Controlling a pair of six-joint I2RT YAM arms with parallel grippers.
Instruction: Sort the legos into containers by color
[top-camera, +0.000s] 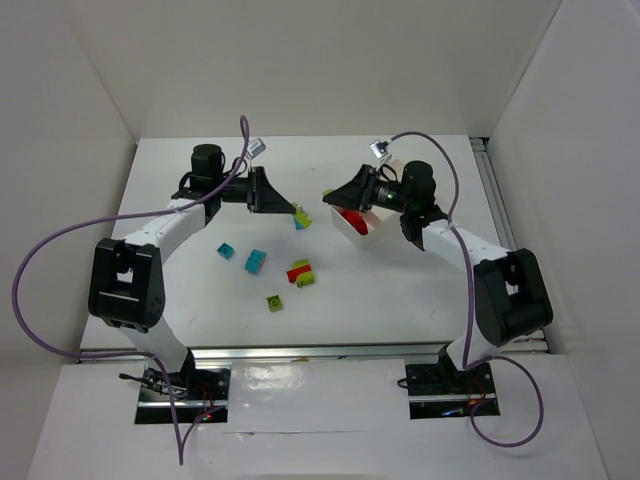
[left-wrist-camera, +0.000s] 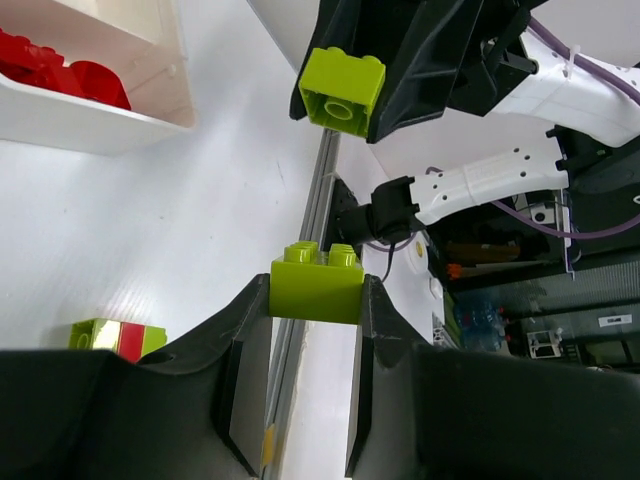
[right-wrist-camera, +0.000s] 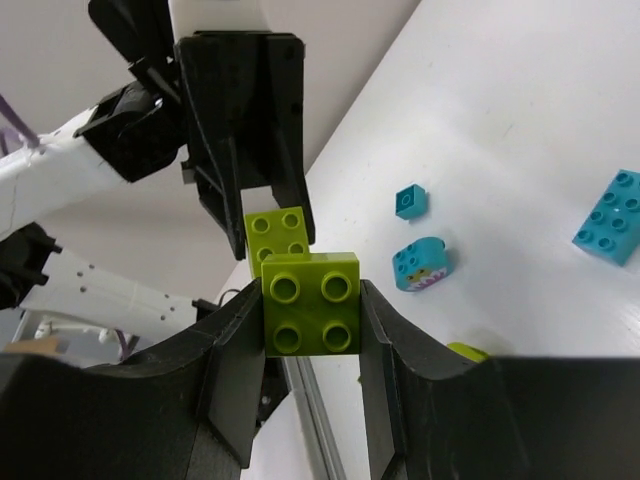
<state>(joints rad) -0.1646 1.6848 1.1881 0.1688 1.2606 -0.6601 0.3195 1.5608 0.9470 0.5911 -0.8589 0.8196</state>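
The left gripper (left-wrist-camera: 312, 300) is clamped on a lime green brick (left-wrist-camera: 318, 283), held in the air just left of the white tray (left-wrist-camera: 80, 125). The right gripper (right-wrist-camera: 312, 300) pinches a second lime green brick (right-wrist-camera: 310, 302) beside the tray's left end, facing the first brick. Red bricks (left-wrist-camera: 60, 70) lie inside the tray. Loose cyan bricks (top-camera: 256, 261) sit on the table (top-camera: 200, 200), well left of the tray.

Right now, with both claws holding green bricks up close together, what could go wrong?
The left gripper holds one lime brick, the right gripper another, and they face each other closely, so they might bump. A knocked brick could fall on the table, or land among the red bricks in the tray.
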